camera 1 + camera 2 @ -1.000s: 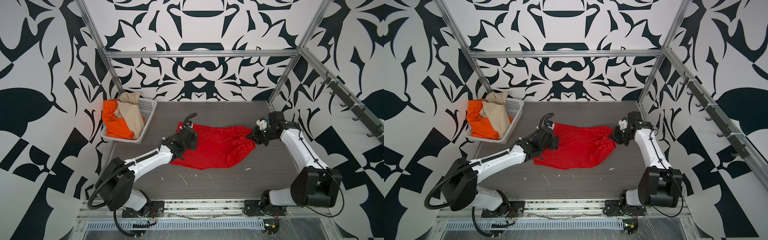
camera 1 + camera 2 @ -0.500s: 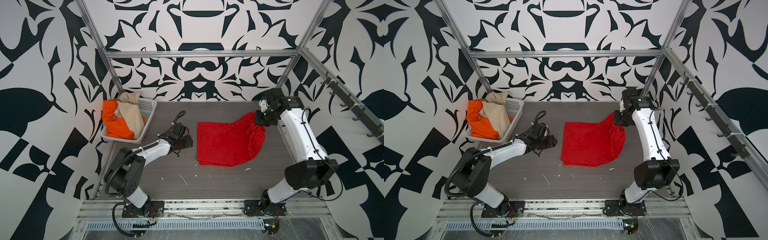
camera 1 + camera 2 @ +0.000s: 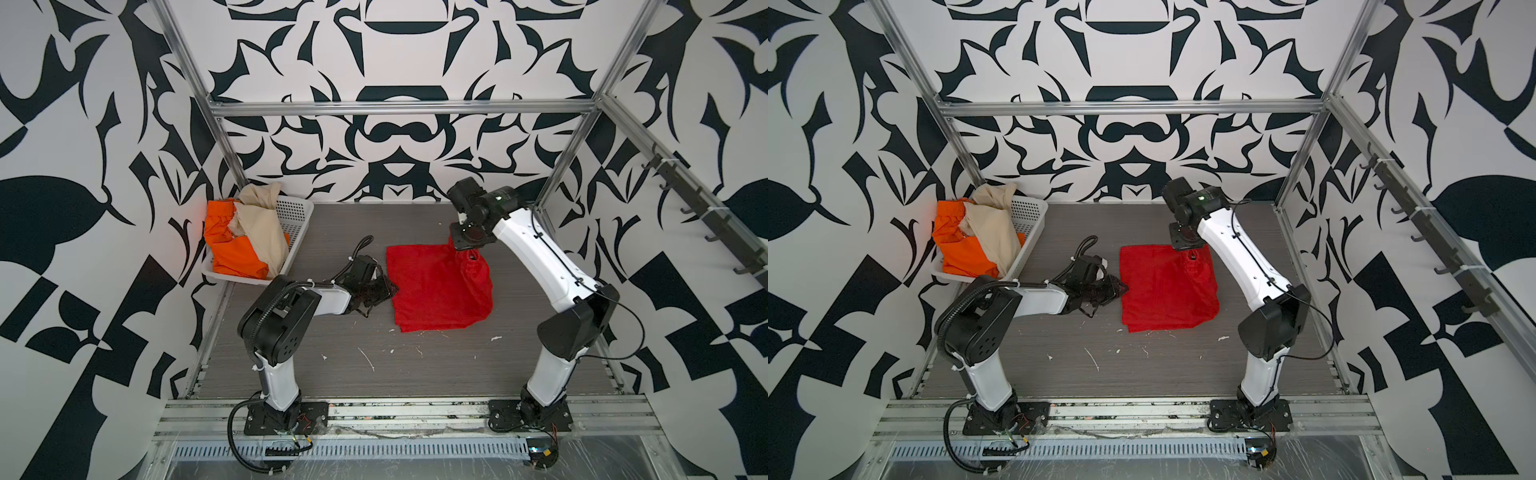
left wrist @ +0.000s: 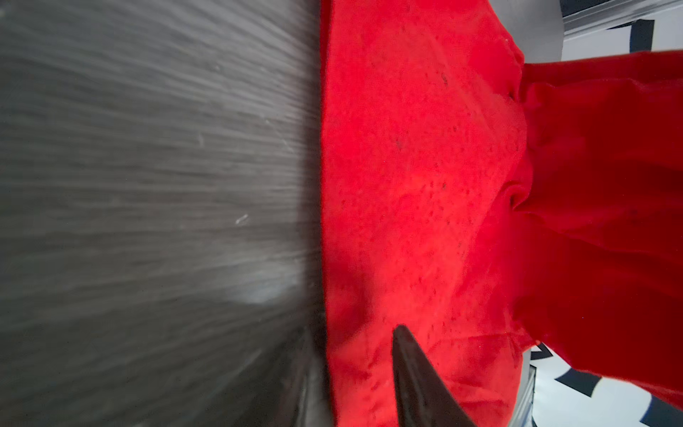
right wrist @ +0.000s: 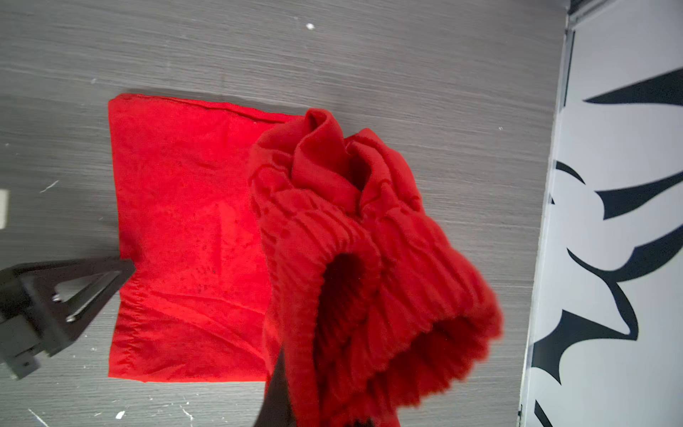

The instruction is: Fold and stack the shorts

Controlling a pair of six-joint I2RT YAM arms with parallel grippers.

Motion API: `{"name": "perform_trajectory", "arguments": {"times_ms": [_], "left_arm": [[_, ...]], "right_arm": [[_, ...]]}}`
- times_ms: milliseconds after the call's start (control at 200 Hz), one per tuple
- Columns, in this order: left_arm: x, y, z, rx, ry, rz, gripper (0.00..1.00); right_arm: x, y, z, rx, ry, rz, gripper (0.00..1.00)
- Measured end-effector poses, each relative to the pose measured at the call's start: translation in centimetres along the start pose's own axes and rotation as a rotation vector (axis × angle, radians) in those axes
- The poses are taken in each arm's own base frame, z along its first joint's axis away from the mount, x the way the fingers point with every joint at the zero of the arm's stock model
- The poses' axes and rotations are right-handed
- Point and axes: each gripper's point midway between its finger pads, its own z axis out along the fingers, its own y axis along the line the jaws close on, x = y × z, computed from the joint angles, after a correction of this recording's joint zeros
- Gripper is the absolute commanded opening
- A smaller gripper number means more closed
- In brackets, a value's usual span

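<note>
The red fabric shorts with the ribbed elastic waist (image 3: pixel 424 286) are no longer spread wide across the grey wood-grain desk (image 3: pixel 374 374). A second ago they lay open, with both claws well above the desk at their ends. Now they are drawn in to a compact, nearly square patch at the middle of the desk, right of centre.

The right claw (image 3: pixel 470 252) is clamped on the gathered waistband (image 5: pixel 369 258) and has risen above the patch's far right corner, so that end hangs in soft, bunched folds.

The left claw (image 3: pixel 390 287), which had pulled away leftward, is back at the patch's left edge, tips touching the cloth. Its jaws are partly open; I cannot tell whether they are closing.

This looks like a fold in progress, with the lifted end ready to be laid over the flat half.

The flat part is thin and lightly creased, with a straight hemmed far edge.

The bright orange shorts (image 3: pixel 232 253) and the beige shorts (image 3: pixel 262 224) lie crumpled in the white perforated plastic basket (image 3: pixel 297 212) at the far left, not yet folded.
</note>
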Motion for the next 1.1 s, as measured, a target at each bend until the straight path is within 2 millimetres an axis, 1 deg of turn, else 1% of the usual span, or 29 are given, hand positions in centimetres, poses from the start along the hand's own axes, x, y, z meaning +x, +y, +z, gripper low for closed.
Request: {"name": "perform_trajectory", "arguments": {"times_ms": [155, 310, 515, 650, 765, 850, 915, 950, 1000, 1085, 1100], "left_arm": [[0.0, -0.3, 0.4, 0.009, -0.010, -0.004, 0.34], [0.0, -0.2, 0.4, 0.002, -0.018, 0.000, 0.34], [-0.2, -0.1, 0.4, -0.010, -0.030, 0.012, 0.34], [-0.2, 0.0, 0.4, -0.016, -0.037, 0.020, 0.35], [-0.3, 0.0, 0.3, -0.019, -0.040, 0.024, 0.36], [-0.4, 0.0, 0.2, -0.025, -0.048, 0.027, 0.42], [-0.6, 0.2, -0.2, -0.038, -0.059, 0.032, 0.49], [-0.6, 0.4, -0.6, -0.053, -0.070, 0.032, 0.52], [-0.6, 0.9, -1.3, -0.076, -0.081, 0.029, 0.55], [-0.5, 2.1, -3.1, -0.132, -0.099, 0.019, 0.57], [-0.4, 2.3, -3.6, -0.144, -0.104, 0.017, 0.58]], "right_arm": [[0.3, 3.6, 0.8, -0.012, 0.011, -0.048, 0.11], [1.0, 6.9, 2.8, -0.046, 0.049, -0.077, 0.14], [1.8, 11.6, 6.7, -0.186, 0.099, -0.051, 0.14], [3.4, 14.2, 9.4, -0.288, 0.141, -0.017, 0.14], [4.4, 16.0, 11.7, -0.352, 0.169, 0.009, 0.16], [5.3, 17.4, 13.5, -0.407, 0.191, 0.029, 0.22], [6.0, 18.3, 14.6, -0.445, 0.208, 0.049, 0.32], [6.2, 18.4, 15.1, -0.453, 0.211, 0.055, 0.39], [6.4, 18.6, 15.4, -0.475, 0.222, 0.078, 0.46], [6.0, 19.2, 15.3, -0.513, 0.210, 0.087, 0.48], [5.9, 19.3, 15.1, -0.521, 0.206, 0.088, 0.50]]}}
